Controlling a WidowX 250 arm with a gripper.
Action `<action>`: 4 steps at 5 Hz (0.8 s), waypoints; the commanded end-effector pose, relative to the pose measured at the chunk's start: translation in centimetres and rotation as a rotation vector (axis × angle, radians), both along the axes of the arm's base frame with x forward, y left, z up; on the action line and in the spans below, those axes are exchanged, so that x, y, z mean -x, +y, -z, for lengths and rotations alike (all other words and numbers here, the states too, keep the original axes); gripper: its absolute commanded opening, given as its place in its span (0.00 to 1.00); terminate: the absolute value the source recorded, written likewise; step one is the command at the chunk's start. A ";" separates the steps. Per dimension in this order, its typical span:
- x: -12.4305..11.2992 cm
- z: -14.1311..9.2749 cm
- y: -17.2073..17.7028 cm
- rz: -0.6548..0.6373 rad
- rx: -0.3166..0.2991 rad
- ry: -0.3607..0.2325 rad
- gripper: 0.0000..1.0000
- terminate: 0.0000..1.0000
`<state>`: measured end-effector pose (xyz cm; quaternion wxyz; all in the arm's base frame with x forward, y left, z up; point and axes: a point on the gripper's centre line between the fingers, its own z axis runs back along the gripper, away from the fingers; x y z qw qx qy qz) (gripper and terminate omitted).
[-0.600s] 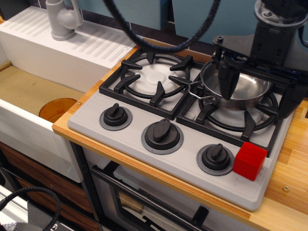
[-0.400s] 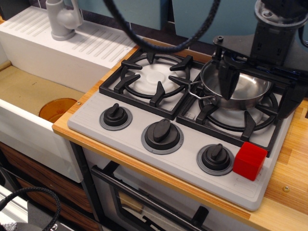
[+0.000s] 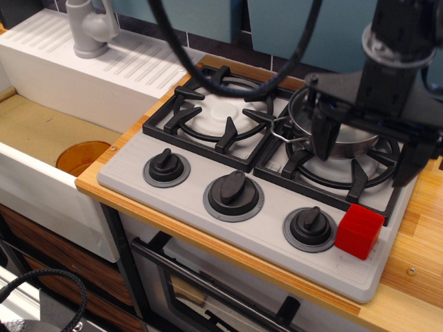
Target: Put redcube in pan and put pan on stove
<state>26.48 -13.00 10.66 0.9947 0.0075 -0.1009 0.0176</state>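
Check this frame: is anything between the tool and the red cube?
Nothing visible. The tool hangs open over the pan on the right burner, and the red cube sits uncovered on the stove's front right corner, beside the right knob. The path forward and down looks open.

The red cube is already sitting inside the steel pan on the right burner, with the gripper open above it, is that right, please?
Not quite. The red cube is not in the pan; it sits on the front right corner of the stove, beside the right knob. The observation.image view shows this. The pan is on the right burner, and the gripper is over it, jaws open.
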 end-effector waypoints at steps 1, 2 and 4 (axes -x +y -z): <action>-1.1 1.6 -1.2 -0.003 0.009 -0.084 1.00 0.00; -1.2 2.4 -1.4 -0.005 0.012 -0.098 1.00 0.00; -1.2 3.4 -2.0 -0.012 0.011 -0.112 1.00 0.00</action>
